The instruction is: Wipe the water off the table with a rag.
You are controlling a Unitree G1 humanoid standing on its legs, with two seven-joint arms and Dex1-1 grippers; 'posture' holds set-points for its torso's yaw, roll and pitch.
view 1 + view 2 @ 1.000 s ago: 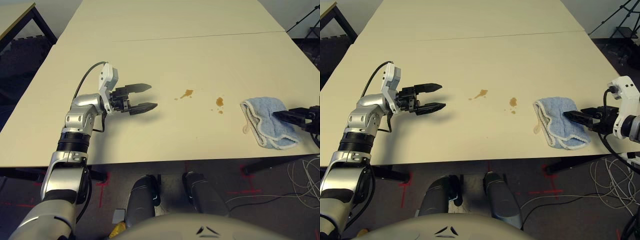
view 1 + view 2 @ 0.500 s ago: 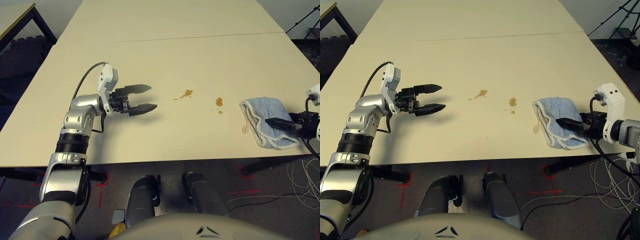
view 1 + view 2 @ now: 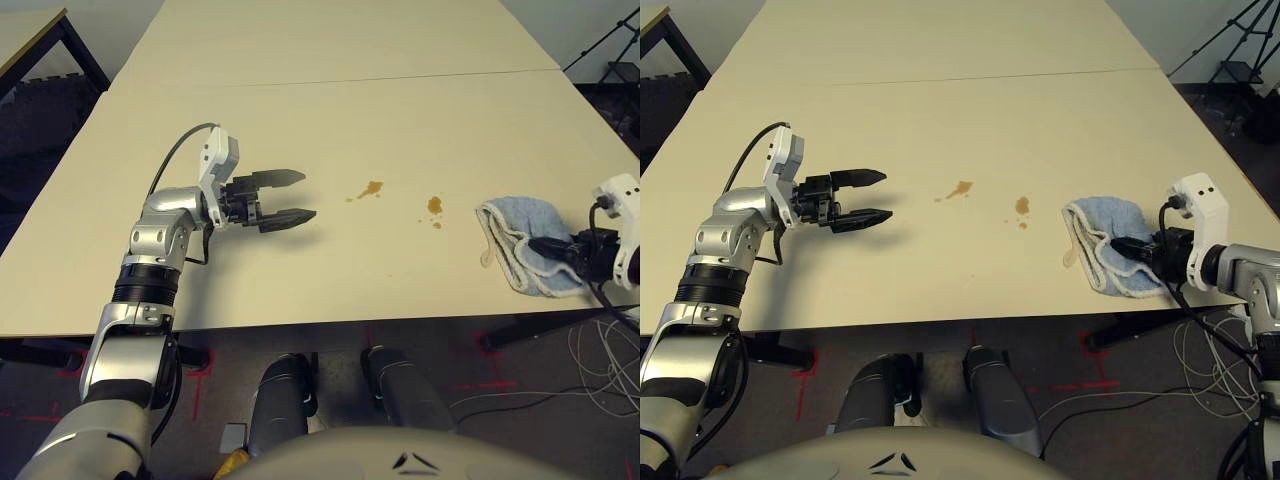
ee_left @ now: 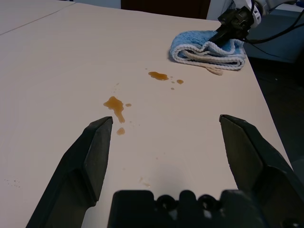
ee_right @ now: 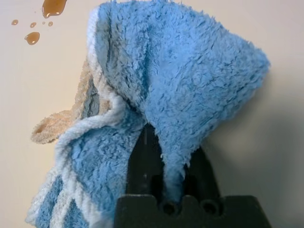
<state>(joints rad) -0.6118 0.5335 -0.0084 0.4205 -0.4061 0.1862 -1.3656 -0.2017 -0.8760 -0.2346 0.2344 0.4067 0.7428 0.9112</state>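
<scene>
There is one desk [image 3: 300, 120], and it has one thin line across it. On it lie two brown spots of water [image 3: 371, 188], with a few tiny drops by each, and one blue rag [image 3: 515, 240] near the right edge of the desk. There are two claws: one left claw [image 3: 292, 196] with its two black fingers spread wide apart, and one right claw [image 3: 1124, 248] with its two fingers pinched on a fold of the rag.
</scene>
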